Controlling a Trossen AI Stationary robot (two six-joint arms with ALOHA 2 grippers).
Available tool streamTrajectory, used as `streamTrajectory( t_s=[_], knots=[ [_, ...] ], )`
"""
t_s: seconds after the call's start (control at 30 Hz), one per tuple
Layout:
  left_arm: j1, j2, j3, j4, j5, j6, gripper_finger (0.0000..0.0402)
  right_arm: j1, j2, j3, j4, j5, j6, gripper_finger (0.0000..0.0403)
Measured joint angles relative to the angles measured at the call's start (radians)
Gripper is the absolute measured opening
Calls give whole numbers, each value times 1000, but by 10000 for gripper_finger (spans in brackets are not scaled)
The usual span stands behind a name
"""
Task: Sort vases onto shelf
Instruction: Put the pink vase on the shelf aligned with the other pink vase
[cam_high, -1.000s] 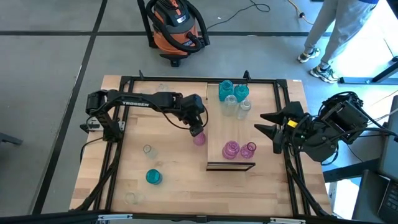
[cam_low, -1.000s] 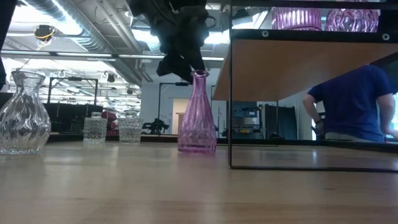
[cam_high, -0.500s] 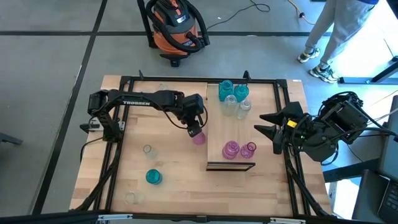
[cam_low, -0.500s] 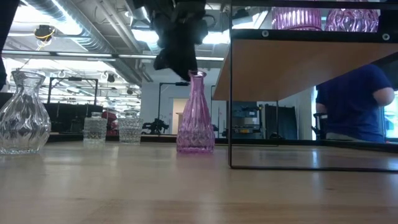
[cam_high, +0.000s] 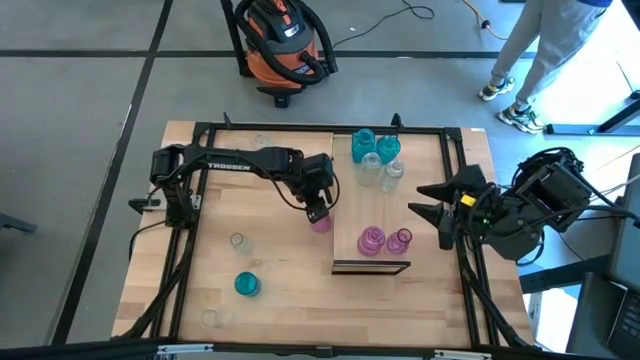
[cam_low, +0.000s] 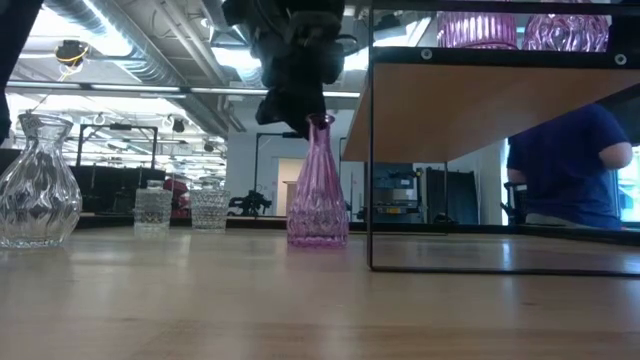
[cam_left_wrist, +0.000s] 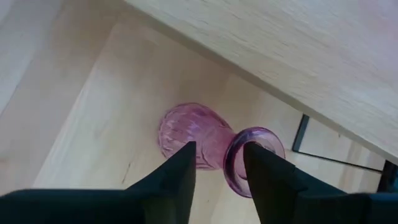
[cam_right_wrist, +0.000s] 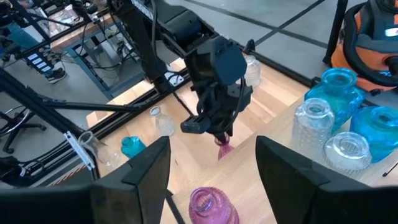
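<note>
The slim pink vase (cam_low: 317, 182) stands upright on the tabletop (cam_high: 270, 260), just beside the long side of the shelf (cam_high: 350, 215) and below its raised board, and it is the piece in hand. The left gripper (cam_low: 300, 110) hangs right over its mouth; in the left wrist view the flared rim (cam_left_wrist: 254, 160) sits against one of the two dark fingers (cam_left_wrist: 180, 171) with the neck in the gap between them, the jaws only narrowly apart and apparently not yet clamped on the glass. To do this step well, I judge the fingers should centre on the neck just under the flare, so the rim works as a stop and the glass cannot slide down, and closing should be gentle, since a lopsided touch could tip so tall and narrow a piece. Once held, it wants lifting straight up until its base clears the shelf edge, then carrying sideways toward the two pink vases (cam_high: 383, 240) already standing at the dark-edged end, away from the teal and clear group (cam_high: 374, 155) at the far end. The right gripper (cam_high: 432, 200) waits open at the table's right side, well apart from the work.
</note>
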Motion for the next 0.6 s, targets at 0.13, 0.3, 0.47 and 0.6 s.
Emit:
streamTrajectory(
  t_s=[0.13,0.3,0.47,0.6],
  knots=[
    [-2,-26,-2,-39,-10,6,52,0,3,0,0,-9,2,218],
    [-2,-75,-9,-75,13,-3,18,0,3,0,-3,-6,0,218],
    [-26,-132,79,-236,21,-22,16,0,3,0,-15,1,0,218],
    [-64,-139,239,-351,125,-24,16,0,3,0,-38,2,-2,218]
  ],
)
